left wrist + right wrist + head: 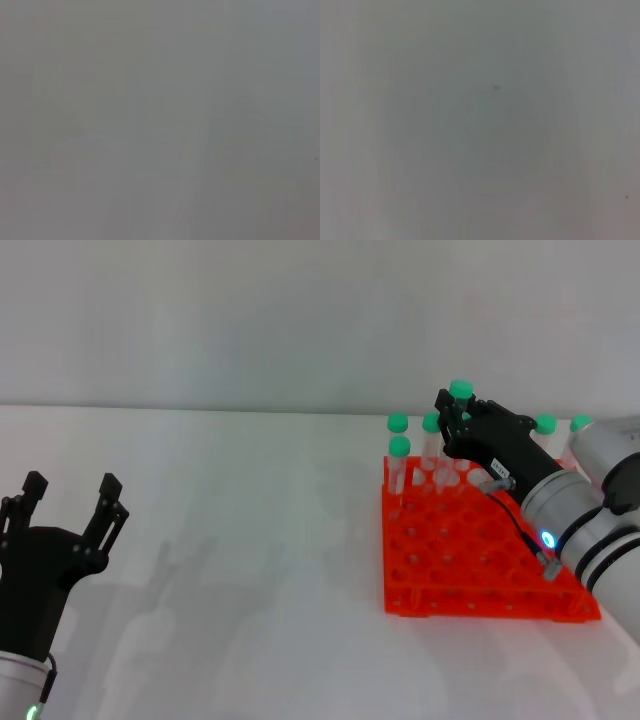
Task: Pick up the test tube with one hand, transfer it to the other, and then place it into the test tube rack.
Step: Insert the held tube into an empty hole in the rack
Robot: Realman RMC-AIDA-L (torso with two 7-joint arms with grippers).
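Now, status: R arm working over the rack, L arm idle.
Right pincer (452, 412): mine, the one w/ the white label strip and bluish light; reaching over the far rows of the test tube rack (470, 570). Looks clamped on a tube just under its green cap; fingers hug it close, tho the contact itself is partly hidden.
The test tube (461, 392): cap pokes out above my R fingertips, higher than the neighbours' caps. Body mostly hidden behind the fingers; can't tell if its foot is in a hole yet.
Long axis: roughly upright, cap up, so it lines up w/ the holes.
Key relation: tube sits directly above the back row, rack straight below. Next move, I judge, is a plain drop down, then let go.
Other tubes (399, 447): several green-capped ones standing in the far rows, close beside mine; risk of bumping them.
Left pincer (68, 508): green-lit, fingers spread wide, holding nothing, well apart from rack near my L side.
Nearer arm: R, by far.
Wrist views: blank grey, no help.
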